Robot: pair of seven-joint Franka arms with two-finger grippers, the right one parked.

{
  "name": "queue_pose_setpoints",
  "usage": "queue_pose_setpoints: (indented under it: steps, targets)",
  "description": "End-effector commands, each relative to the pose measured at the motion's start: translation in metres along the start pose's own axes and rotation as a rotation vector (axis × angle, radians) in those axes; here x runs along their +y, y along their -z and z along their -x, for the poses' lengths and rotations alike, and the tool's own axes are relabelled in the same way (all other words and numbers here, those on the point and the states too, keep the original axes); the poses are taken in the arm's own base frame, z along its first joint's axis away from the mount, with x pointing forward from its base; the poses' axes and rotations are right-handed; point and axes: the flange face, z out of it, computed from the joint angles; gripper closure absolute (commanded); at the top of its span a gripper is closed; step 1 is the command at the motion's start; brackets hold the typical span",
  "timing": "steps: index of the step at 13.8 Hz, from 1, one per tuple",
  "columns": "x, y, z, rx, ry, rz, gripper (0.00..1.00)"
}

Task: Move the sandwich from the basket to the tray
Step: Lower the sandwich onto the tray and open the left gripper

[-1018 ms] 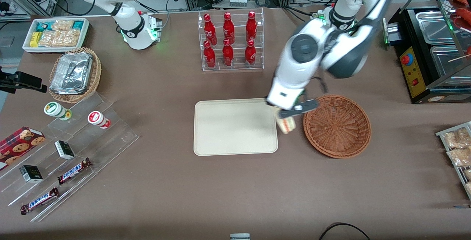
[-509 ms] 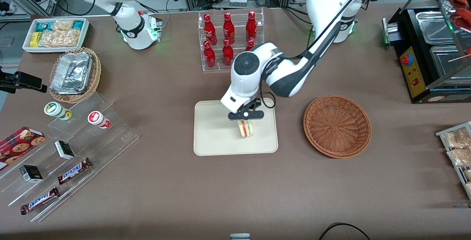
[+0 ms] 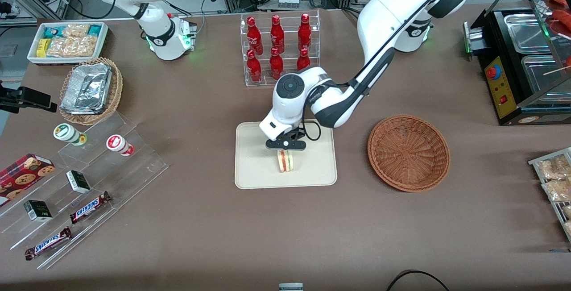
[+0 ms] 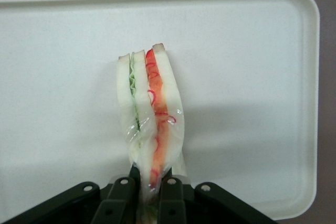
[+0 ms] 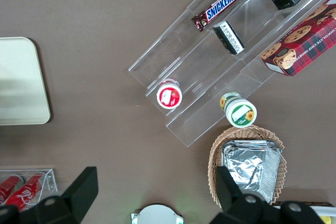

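Observation:
The sandwich (image 3: 286,161) (image 4: 148,114), a plastic-wrapped wedge of white bread with green and orange-red filling, hangs just over the middle of the cream-white tray (image 3: 254,170) (image 4: 252,93). My left gripper (image 3: 286,148) (image 4: 149,192) is directly above it, shut on the wrapped end of the sandwich. Whether the sandwich's lower tip touches the tray I cannot tell. The reddish-brown woven basket (image 3: 408,152) stands beside the tray, toward the working arm's end, with nothing in it.
A clear rack of red bottles (image 3: 279,50) stands farther from the front camera than the tray. Toward the parked arm's end are clear tiered shelves (image 3: 89,179) with snack bars and cups, and a tan basket of foil containers (image 3: 91,91).
My left gripper carried the sandwich from the gap between basket and tray to over the tray's middle, and it has come lower over the tray.

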Motion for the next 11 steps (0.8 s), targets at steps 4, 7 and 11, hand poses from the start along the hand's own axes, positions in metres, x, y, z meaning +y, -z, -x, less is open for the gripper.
queue_pose_setpoints:
  steps: [4, 7, 11]
  targets:
    - [0.007, 0.01, -0.004, 0.025, 0.004, -0.001, 0.0]
    - [0.002, 0.051, -0.011, 0.038, 0.034, -0.019, 0.0]
    - [-0.034, 0.162, -0.028, 0.098, 0.246, -0.056, 0.0]
